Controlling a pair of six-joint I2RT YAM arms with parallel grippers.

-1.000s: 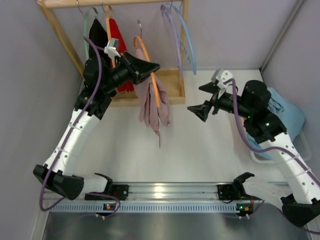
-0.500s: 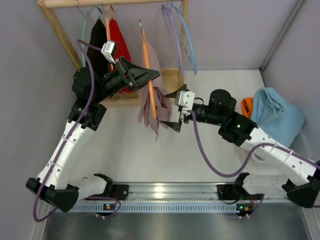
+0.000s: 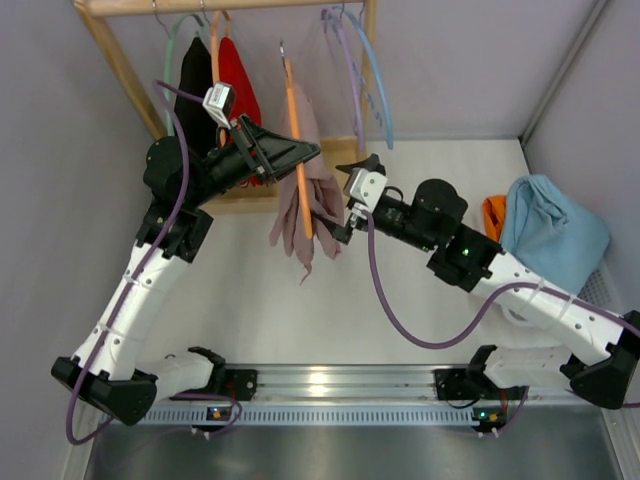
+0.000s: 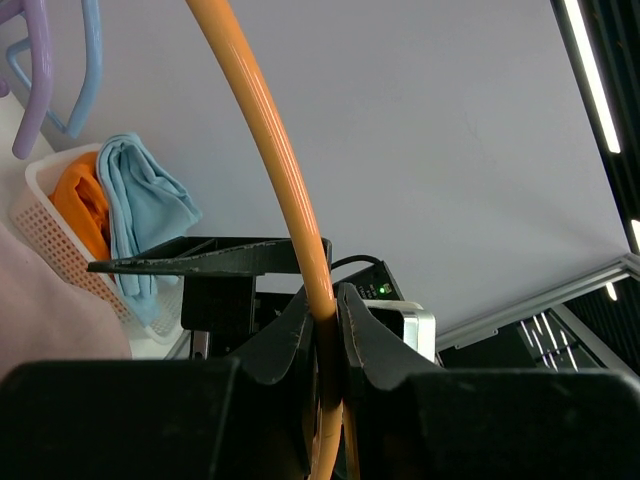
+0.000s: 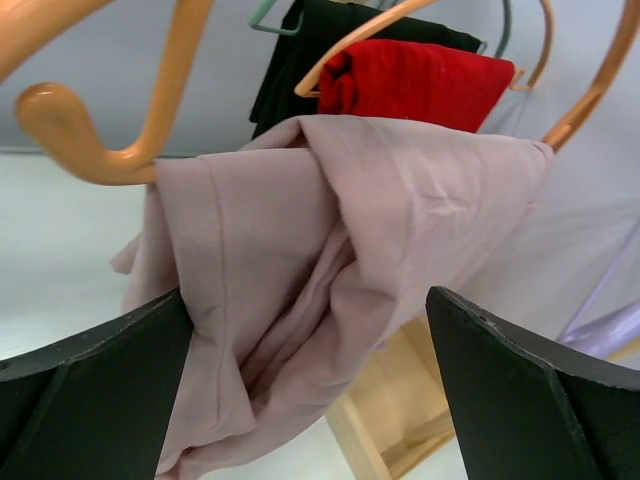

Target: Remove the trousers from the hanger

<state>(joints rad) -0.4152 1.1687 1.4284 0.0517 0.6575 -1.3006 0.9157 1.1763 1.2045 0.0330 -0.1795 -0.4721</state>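
The dusty-pink trousers point(image 3: 303, 205) hang limp over the orange hanger point(image 3: 295, 130), held up off the rail in front of the wooden rack. My left gripper point(image 3: 300, 150) is shut on the hanger's bar; in the left wrist view both fingers pinch the orange hanger point(image 4: 300, 230) between them. My right gripper point(image 3: 350, 195) stands open right beside the trousers. In the right wrist view the folded trousers point(image 5: 330, 270) fill the gap between the wide black fingers point(image 5: 520, 390), and the hanger's curled end point(image 5: 90, 140) shows at upper left.
A wooden rack point(image 3: 130, 70) at the back carries a black garment point(image 3: 195, 75), a red garment point(image 3: 238, 75), a pale green hanger point(image 3: 172, 60) and lilac and blue hangers point(image 3: 365, 70). A white basket with blue cloth point(image 3: 555, 225) and orange cloth point(image 3: 493, 215) stands at the right.
My right arm swung in from the right and now has its open gripper up against the trousers. My left gripper tilted the hanger more upright earlier, then held still.
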